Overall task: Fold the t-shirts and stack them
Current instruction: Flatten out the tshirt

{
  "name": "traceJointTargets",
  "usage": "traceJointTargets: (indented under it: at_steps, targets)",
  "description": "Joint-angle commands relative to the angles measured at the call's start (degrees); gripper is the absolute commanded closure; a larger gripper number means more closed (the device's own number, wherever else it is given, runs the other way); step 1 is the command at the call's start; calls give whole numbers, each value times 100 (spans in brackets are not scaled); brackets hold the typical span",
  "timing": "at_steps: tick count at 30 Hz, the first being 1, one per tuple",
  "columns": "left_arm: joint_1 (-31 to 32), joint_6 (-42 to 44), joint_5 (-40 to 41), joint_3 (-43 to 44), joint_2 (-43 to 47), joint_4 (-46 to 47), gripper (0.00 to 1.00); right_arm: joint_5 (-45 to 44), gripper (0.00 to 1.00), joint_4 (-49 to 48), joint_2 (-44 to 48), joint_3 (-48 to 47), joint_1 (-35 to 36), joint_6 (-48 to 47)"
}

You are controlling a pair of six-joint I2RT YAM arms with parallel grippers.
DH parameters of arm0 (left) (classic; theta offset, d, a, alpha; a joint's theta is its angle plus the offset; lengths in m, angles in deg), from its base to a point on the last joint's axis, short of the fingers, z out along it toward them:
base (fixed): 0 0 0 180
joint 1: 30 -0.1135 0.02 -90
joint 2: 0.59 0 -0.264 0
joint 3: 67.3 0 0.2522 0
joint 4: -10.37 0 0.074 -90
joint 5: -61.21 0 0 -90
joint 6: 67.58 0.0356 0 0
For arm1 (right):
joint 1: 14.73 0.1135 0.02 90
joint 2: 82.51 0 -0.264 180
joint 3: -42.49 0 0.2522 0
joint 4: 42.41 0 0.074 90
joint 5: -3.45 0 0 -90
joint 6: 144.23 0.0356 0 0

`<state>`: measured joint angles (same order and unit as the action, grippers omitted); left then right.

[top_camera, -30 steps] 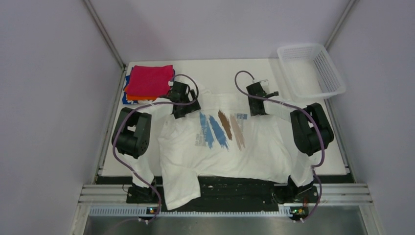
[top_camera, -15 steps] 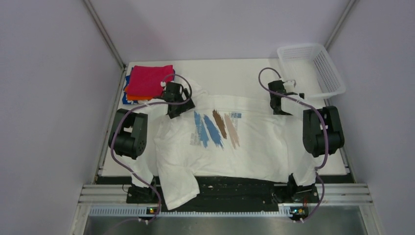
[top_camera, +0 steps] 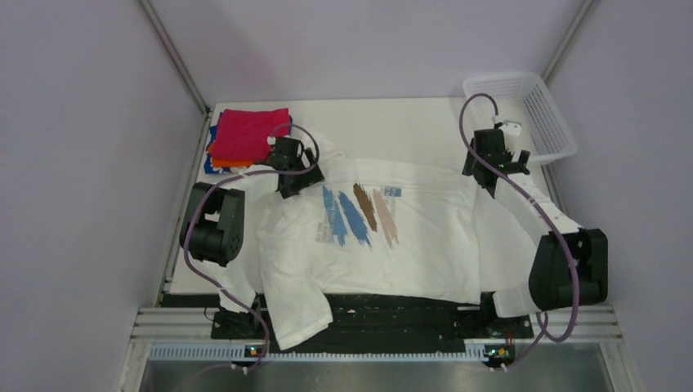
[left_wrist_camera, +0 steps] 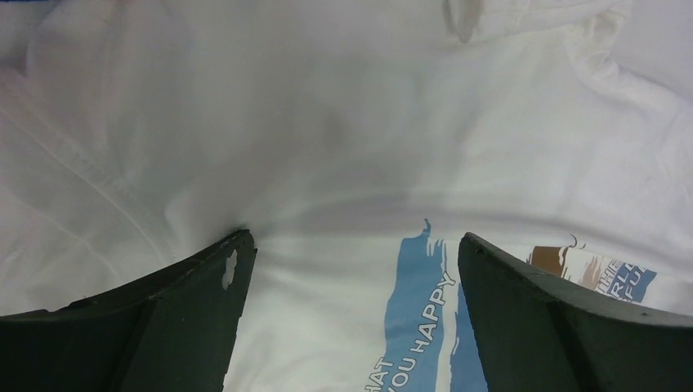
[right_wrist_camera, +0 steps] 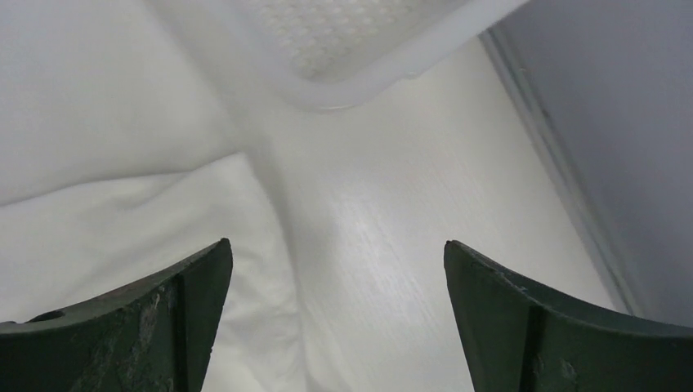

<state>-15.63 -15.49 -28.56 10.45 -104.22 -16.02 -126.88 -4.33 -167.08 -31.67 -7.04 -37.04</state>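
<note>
both claws gape over the white t-shirt (top_camera: 384, 237) (unfolded).

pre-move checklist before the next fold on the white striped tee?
1. Left gripper open: ok, jaws wide above the white t-shirt with blue and brown stripes.
2. Right gripper open: ok, over the shirt's edge and bare table.
3. Nothing held: ok.
4. Shirt flat: not ok, wrinkled, part hangs over the near table edge.
5. White plastic mesh basket clear of right gripper: cannot tell, close ahead.
</note>
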Motion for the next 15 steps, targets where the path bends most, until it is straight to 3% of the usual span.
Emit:
traceJointTargets:
  at_steps: [1,3,5,15]
  targets:
    - [-49,22,-364,89,267,-247,1,3327,1,-1253,761,650,133,141]
    - [-48,-9,-399,261,301,-216,1,4166,1,-1891,833,953,233,269]
    - [-48,-42,-407,515,237,-287,1,4442,1,-2015,621,971,303,316]
    - [-57,-129,-519,2121,-992,-481,1,4085,1,-2254,-922,388,314,155]
